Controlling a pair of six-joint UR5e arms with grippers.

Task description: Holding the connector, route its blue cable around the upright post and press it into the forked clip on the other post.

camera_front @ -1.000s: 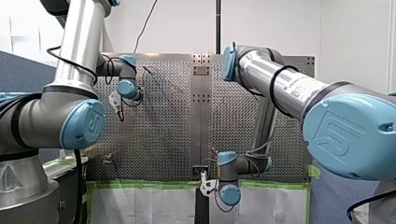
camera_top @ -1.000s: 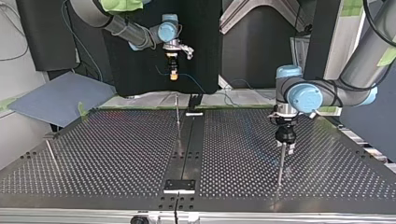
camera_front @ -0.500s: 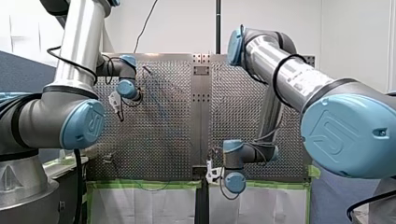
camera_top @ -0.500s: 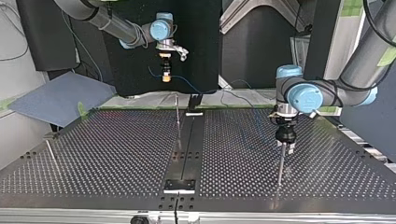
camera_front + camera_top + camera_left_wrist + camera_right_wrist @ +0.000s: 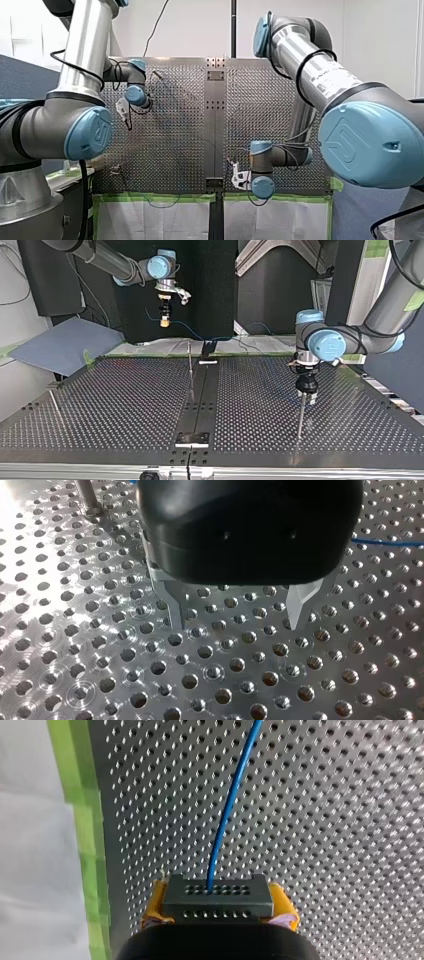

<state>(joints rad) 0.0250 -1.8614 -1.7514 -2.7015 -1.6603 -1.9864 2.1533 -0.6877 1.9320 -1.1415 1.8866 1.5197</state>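
Note:
My right gripper (image 5: 218,917) has yellow pads and is shut on a dark grey connector (image 5: 217,897). The blue cable (image 5: 232,805) leaves the connector and runs ahead over the perforated table. In the top view this gripper (image 5: 164,319) hangs high beyond the table's far edge, left of the middle post (image 5: 190,367), and the cable (image 5: 200,335) trails off to the right. My left gripper (image 5: 235,622) is open with nothing between its metal fingers, low over the plate. In the top view it (image 5: 306,397) stands at the top of a thin upright post (image 5: 300,415).
A third thin post (image 5: 55,405) leans near the top view's left edge. A dark centre strip (image 5: 200,405) runs across the perforated table. Green tape (image 5: 85,820) marks the table's edge, with white cloth (image 5: 30,870) past it. A post's foot (image 5: 87,500) shows beside my left gripper.
My right arm has carried the connector toward the top view's left and a little higher, and to the right in the front view. My left arm has not moved.

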